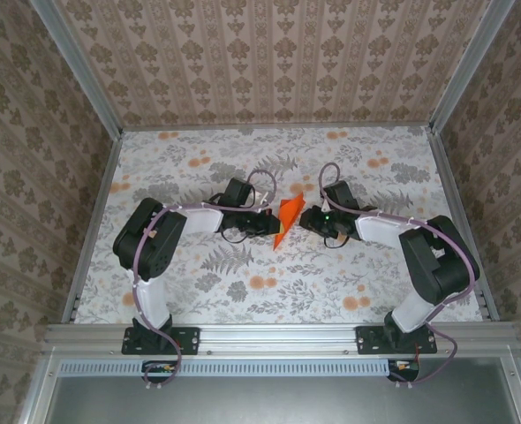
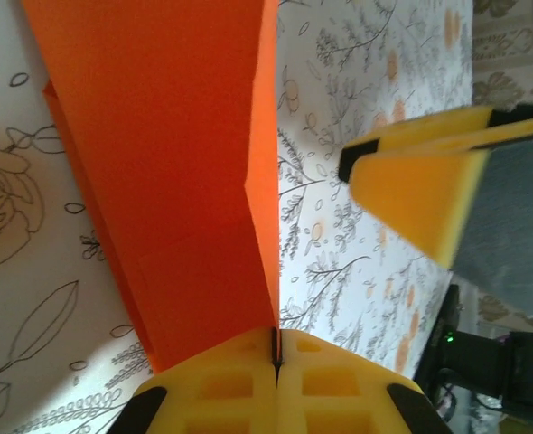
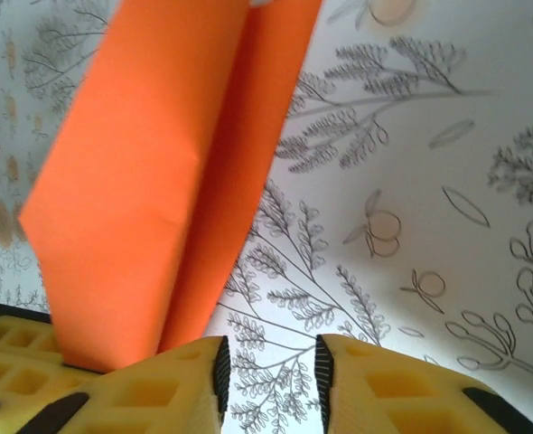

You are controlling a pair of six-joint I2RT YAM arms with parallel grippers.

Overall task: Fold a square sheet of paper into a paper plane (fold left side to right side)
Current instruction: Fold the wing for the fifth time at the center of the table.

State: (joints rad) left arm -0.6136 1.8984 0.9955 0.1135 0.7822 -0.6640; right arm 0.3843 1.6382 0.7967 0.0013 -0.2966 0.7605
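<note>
We clench the paper plane (image 1: pixel 287 223) in our left gripper (image 2: pixel 275 353).
Right gripper (image 3: pixel 271 366) released; from above, plane at its nine o'clock, axis one-to-seven.

SITE: robot test cell, laboratory type | FRAME: aluminium extrusion frame (image 1: pixel 91 230) encloses workspace | WALLS: damask wallpaper panels (image 1: pixel 269 62) | SURFACE: floral printed table cover (image 1: pixel 243 291) | EQUIPMENT: left arm (image 1: pixel 146 243), right arm (image 1: pixel 437 261) bolted to front mounting rail (image 1: pixel 278 337)

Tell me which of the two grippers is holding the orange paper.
The left gripper: its jaws are pressed together on the edge of the orange paper. The right gripper stands open, the paper beside its gap, not in it.
</note>
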